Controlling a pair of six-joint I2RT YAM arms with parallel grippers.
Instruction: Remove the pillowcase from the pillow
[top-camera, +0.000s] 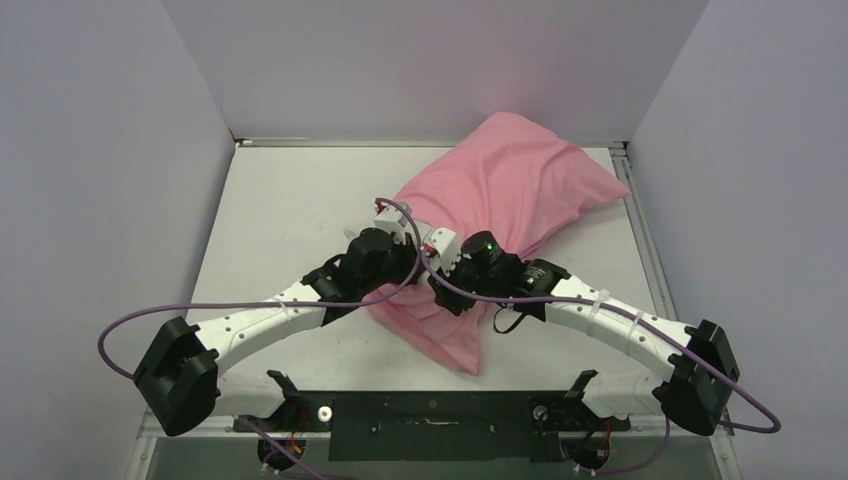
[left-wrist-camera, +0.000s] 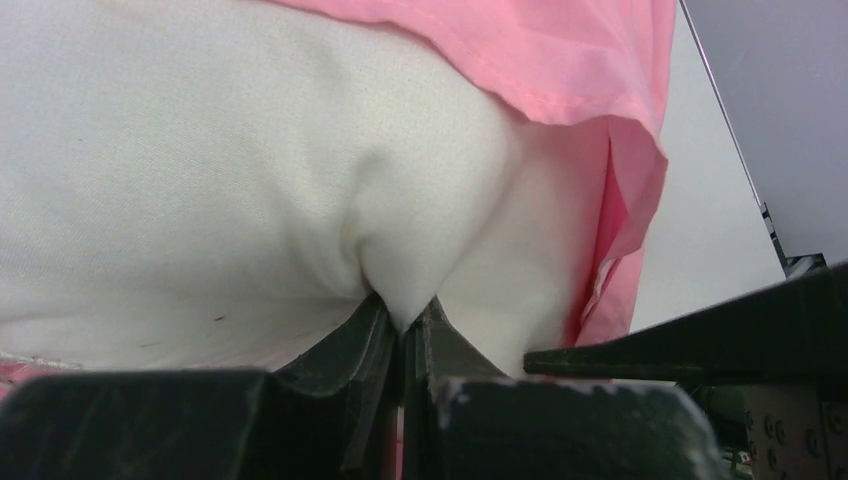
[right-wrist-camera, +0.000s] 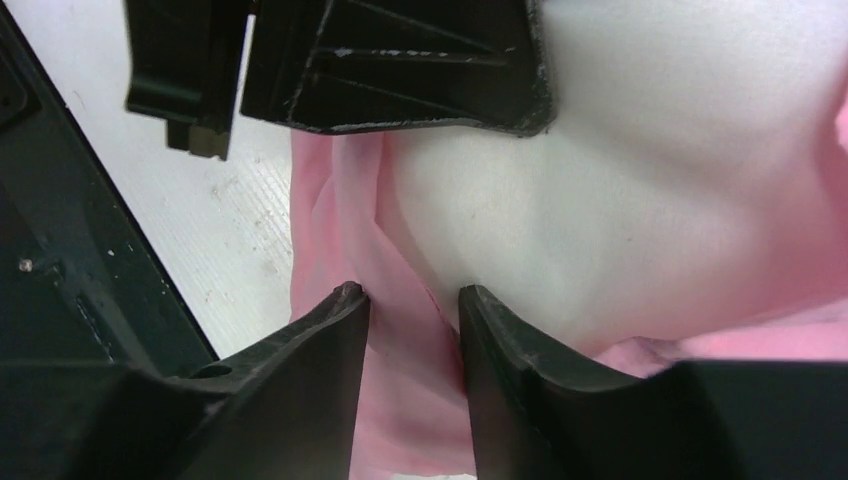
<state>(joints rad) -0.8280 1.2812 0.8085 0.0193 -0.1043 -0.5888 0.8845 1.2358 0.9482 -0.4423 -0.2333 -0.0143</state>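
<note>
Black base plate (top-camera: 430, 425) along the near edge of the table (top-camera: 290, 200), both arms bolted to it. Slanting inward from black elbows set out wide, the left arm (top-camera: 260, 318) and the right arm (top-camera: 610, 320), white-shelled, a purple cable (top-camera: 120, 330) looped off each.

Just past the plate, limp and flat on the table: the near end of the pillowcase (top-camera: 450, 335), plain pink and matte.

Over that end, close together, both wrists. At the left gripper (left-wrist-camera: 405, 320): clamped tight on a pinch of the pillow (left-wrist-camera: 200, 150), white cloth drawn into a small peak between the black fingers (left-wrist-camera: 360, 345). Bulges white above the pinch, with a dark speck low on the left. Meets the pink hem above and to the right, with a loose fold of pillowcase hanging off the white.

At the right gripper (right-wrist-camera: 410, 300), just beside the left one: jaws a narrow way apart, straddling a fold of pink cloth, white bulge just to the right of it. Shows a plain gap between the fingertips; squeezes nothing visibly.

Farther on, from above: lies slantwise, plump and wholly pink, stretching from the grippers toward the far right corner of the table. Ends there close against the pale grey walls (top-camera: 400, 60).
</note>
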